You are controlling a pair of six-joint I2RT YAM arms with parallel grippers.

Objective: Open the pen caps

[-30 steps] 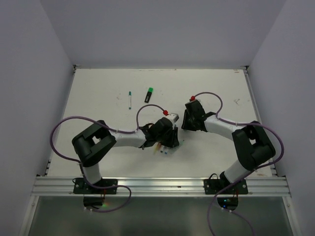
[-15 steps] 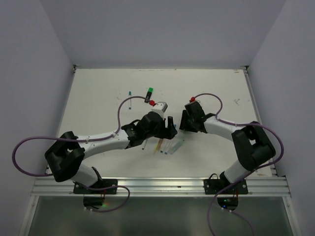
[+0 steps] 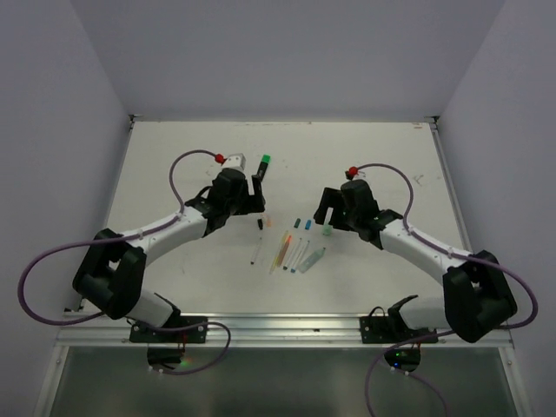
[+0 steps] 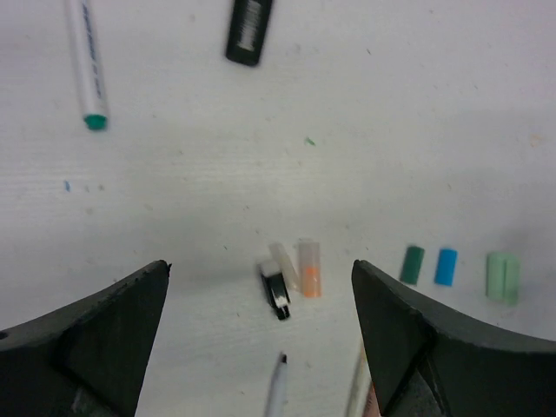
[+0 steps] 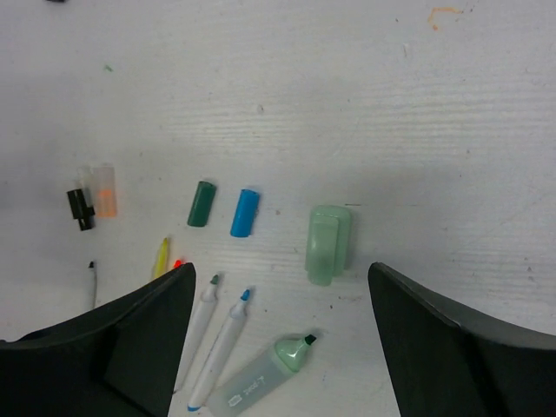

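Six loose caps lie in a row at the centre of the table point(image 3: 174, 156): black cap point(image 4: 276, 295), clear cap point(image 4: 282, 259), orange cap point(image 4: 309, 268), dark green cap point(image 4: 412, 264), blue cap point(image 4: 446, 266) and mint cap point(image 4: 502, 276). They sit just above the bare tips of six uncapped pens point(image 5: 228, 339), apparently left where they came off. Two are not yet opened, at the upper left of the left wrist view: a white pen point(image 4: 87, 52) and a black highlighter point(image 4: 248, 30). The left gripper point(image 3: 257, 189) and right gripper point(image 3: 324, 211) hang wide and empty, probably freed for those.
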